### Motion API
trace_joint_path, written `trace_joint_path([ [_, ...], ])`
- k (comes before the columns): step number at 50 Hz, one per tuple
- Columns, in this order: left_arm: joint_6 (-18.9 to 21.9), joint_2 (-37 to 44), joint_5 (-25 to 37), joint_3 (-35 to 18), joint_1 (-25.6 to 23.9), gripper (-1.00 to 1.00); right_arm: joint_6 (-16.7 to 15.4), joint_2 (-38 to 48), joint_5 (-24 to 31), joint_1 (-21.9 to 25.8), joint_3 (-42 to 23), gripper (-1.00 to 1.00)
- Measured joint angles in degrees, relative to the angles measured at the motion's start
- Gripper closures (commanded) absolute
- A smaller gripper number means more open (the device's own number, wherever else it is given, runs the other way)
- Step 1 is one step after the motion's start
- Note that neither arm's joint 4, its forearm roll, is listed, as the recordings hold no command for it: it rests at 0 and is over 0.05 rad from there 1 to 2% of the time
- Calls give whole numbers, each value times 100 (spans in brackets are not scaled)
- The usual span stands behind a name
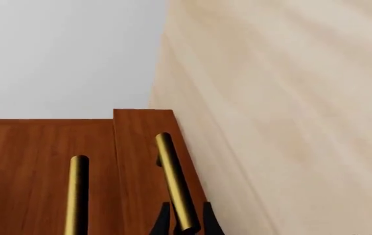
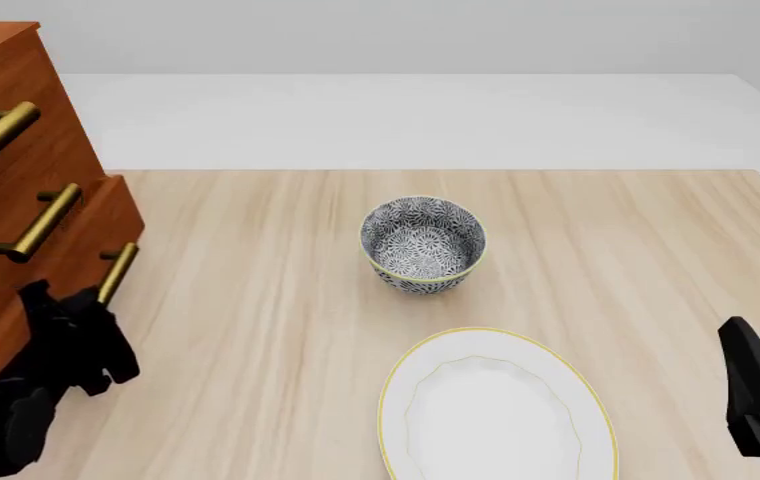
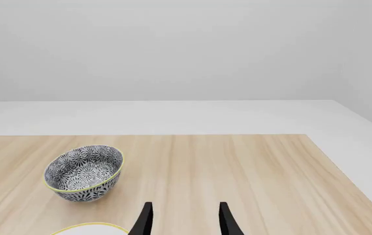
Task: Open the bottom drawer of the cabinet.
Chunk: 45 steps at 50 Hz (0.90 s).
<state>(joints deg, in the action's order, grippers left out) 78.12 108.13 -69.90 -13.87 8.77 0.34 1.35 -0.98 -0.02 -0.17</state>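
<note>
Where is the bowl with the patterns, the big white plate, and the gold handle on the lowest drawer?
patterned bowl (image 2: 422,245), front view, on its inner wall.
white plate (image 2: 494,412), front view, on its bare middle.
bottom drawer's handle (image 2: 117,272), front view, on the middle of the brass bar.

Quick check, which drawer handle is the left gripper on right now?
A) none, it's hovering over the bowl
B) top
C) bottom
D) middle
C: in the left wrist view the left gripper has a finger on each side of the bottom drawer's brass handle, and that drawer front stands proud of the cabinet.
</note>
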Motion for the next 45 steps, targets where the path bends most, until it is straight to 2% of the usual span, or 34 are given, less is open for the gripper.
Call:
trace_joint_path([
  [45, 193, -60, 0, 70, -503, 100, 0, 0, 0, 0, 0, -100],
])
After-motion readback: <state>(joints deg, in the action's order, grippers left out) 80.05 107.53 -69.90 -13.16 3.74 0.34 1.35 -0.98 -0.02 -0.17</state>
